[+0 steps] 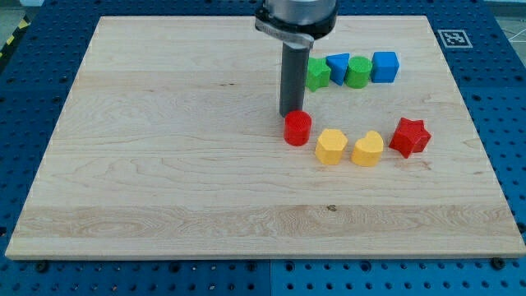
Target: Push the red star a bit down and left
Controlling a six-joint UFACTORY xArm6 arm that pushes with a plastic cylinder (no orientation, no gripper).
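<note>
While my tip [290,113] touches red cylinder [297,128], red star [410,136] sits well right; no claw.

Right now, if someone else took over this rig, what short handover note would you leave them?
My tip: down on the board, just above the red cylinder in the view, touching or nearly so, and well to the view's left of the red star.
Red star: near the board's right side, just right of two yellow blocks.
Other blocks: a row of green, blue, green and blue at the view's top.
Done: nothing I can see; the tip is not at the star.
Left: bring the tip to the star's upper right, then push it a bit down and left, minding the yellow block beside it.
</note>
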